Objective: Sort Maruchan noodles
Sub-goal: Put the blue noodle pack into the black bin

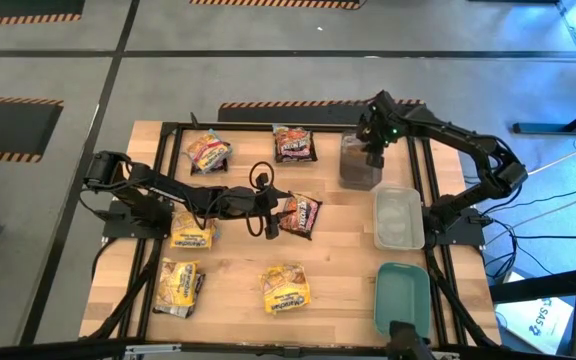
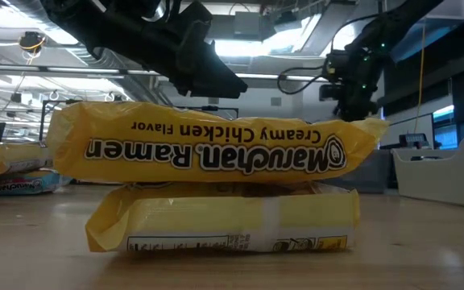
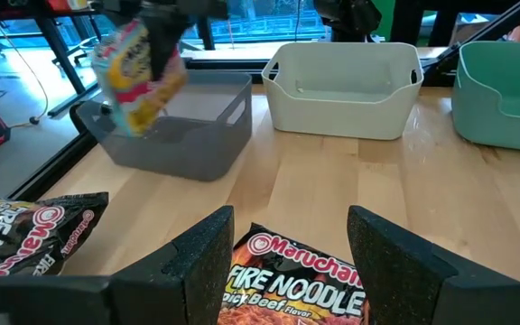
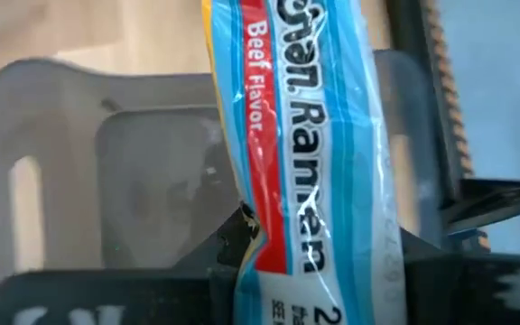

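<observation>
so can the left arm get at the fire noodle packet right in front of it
Probably yes: the left gripper is open, hovering just by the Fire Noodle packet, with nothing lying on it or between them.

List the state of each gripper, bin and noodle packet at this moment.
Right gripper: shut on the Beef Flavor packet, above the grey bin.
Left gripper: open, over a Fire Noodle packet.
Grey bin: upright, looks empty.
White bin: upright, empty.
Teal bin: upright; contents unclear.
Creamy Chicken packet: stacked on another yellow packet.
</observation>
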